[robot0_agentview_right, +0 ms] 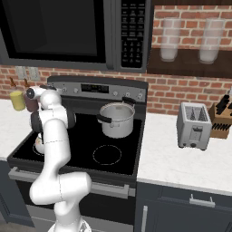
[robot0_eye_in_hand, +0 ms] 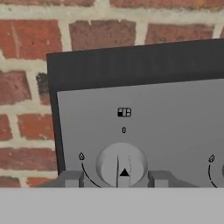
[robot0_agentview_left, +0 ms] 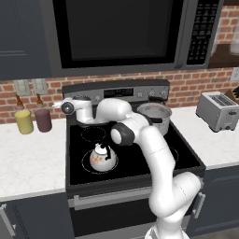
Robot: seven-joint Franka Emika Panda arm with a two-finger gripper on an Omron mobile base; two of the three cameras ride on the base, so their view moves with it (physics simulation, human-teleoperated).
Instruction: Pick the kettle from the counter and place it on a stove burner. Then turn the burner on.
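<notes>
Jaws standing apart, gripper [robot0_eye_in_hand: 117, 180] straddling grey stove knob [robot0_eye_in_hand: 121, 165], brick wall [robot0_eye_in_hand: 26, 87] backing black cooktop [robot0_agentview_left: 140, 154], white floral kettle [robot0_agentview_left: 102, 157] sitting on front-left stove burner [robot0_agentview_left: 86, 161], black handle arching.

Kettle [robot0_agentview_right: 38, 144] in the right base view largely hidden behind the arm, a sliver showing; tool [robot0_eye_in_hand: 117, 178] cut off low in the hand view, only two fingertip tops visible; knob [robot0_eye_in_hand: 121, 166] cropped at its lower half; panel markings too small to read; shelf glasses [robot0_agentview_right: 169, 40] blurred.
</notes>
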